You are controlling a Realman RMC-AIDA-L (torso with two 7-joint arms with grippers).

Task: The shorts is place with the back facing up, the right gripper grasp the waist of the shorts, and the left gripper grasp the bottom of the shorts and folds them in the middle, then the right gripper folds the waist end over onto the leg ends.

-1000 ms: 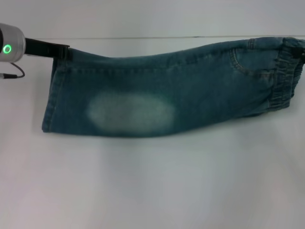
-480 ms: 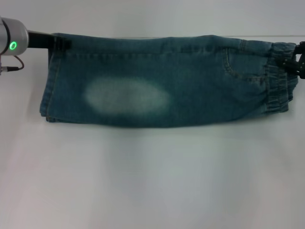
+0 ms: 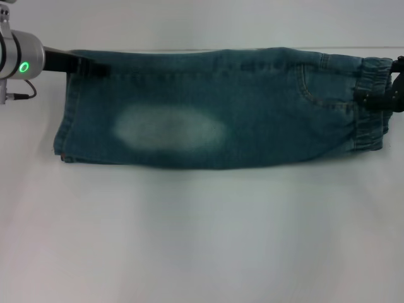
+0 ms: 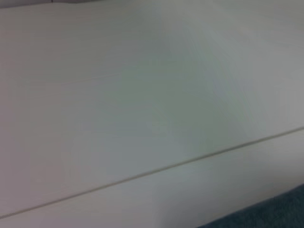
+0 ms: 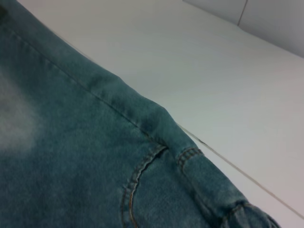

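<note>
Already the long blue faded-denim shorts (image 3: 214, 113) lie folded in half the long way on the white table (image 3: 202, 240), so only one leg side shows, with a pale washed patch on it. That first fold looks done.

The black left gripper (image 3: 85, 65) with the green light ring sits at the far corner of the stitched straight hems, the bottom of the shorts (image 3: 66, 120). Its fingers are apart, not pinched on the cloth.

The black right gripper (image 3: 379, 99) is at the gathered, ruffled band, the waist of the shorts (image 3: 372, 126), on the right side. Its fingers lie on the band, but they are not squeezed on it.

What is left, I think, is bringing the waist end over onto the leg ends.

The cartoon print is hidden. The right gripper is cut off by the picture edge. The left wrist view shows mostly bare table and a tiny bit of denim.
</note>
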